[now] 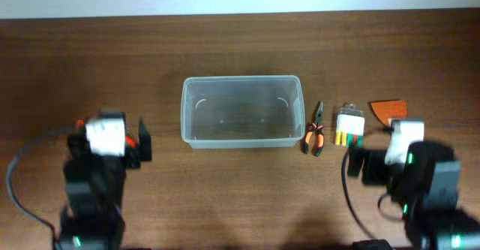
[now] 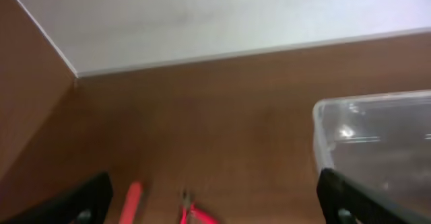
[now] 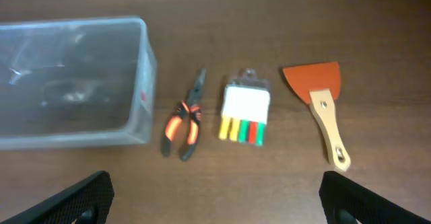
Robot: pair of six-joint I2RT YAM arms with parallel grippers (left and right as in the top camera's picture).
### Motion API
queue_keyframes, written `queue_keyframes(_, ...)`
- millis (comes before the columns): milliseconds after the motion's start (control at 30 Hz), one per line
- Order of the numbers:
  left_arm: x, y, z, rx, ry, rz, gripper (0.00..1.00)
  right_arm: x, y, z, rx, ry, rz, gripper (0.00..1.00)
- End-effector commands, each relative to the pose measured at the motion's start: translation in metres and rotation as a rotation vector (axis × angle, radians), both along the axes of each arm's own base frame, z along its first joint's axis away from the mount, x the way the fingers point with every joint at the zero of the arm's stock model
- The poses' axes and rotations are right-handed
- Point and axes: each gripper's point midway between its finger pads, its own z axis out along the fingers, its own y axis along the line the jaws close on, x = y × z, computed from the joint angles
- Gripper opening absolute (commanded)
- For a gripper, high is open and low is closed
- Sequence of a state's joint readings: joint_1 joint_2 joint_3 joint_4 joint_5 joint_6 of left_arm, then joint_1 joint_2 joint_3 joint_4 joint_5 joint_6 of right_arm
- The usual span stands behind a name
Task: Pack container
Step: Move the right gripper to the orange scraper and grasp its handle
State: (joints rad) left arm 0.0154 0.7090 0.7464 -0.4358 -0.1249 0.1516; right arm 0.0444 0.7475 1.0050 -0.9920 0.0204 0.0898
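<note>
Container, item one, clear rectangular tub with rounded corners and a rim: position?
– Upright at the middle of the brown table, long side running left to right.

Items to its right?
– Pliers, orange-and-black handles, just beside the tub's right wall and not touching it. Next, a white packet with yellow, green and red pieces at its near end. Then a scraper, orange blade, wooden handle. All three lie flat and apart from each other.

Left side?
– Red-handled things at the bottom edge of the left wrist view, too blurred to name.

Claws?
– Left gripper: fingers spread wide, nothing between them, left of the tub. Right gripper: likewise wide and empty, on the near side of packet and scraper.
</note>
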Motion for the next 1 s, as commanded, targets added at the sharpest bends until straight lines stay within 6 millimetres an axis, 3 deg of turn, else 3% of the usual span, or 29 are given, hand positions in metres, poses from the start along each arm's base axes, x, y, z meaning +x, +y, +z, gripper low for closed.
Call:
queue_keyframes(0, 0.028, 0.009, 0.014, -0.019, 0.099, 0.023, 0.99, 0.023, 0.016, 0.027, 0.065, 0.007, 0.065, 0.98)
queue_keyframes(167, 0.07, 0.004, 0.009, -0.132, 0.229, -0.072, 0.99, 0.049, 0.006, 0.027, 0.056, 0.092, 0.027, 0.99)
queue_keyframes(233, 0.086, 0.006, -0.005, -0.192, 0.281, -0.105, 0.99, 0.063, -0.014, 0.008, 0.054, 0.173, -0.038, 0.99)
queue_keyframes(433, 0.101, 0.027, -0.047, -0.208, 0.384, -0.047, 0.99, 0.083, -0.088, -0.051, 0.025, 0.364, -0.174, 0.99)
queue_keyframes(600, 0.113, 0.03, -0.067, -0.213, 0.416, -0.044, 0.99, 0.086, -0.145, -0.091, 0.035, 0.456, -0.296, 0.99)
queue_keyframes(700, 0.117, 0.031, -0.078, -0.218, 0.44, -0.043, 0.99, 0.087, -0.166, -0.111, 0.016, 0.497, -0.298, 0.99)
queue_keyframes(967, 0.12, 0.031, -0.105, -0.235, 0.508, -0.039, 0.99, 0.101, -0.182, -0.164, -0.05, 0.594, -0.163, 0.99)
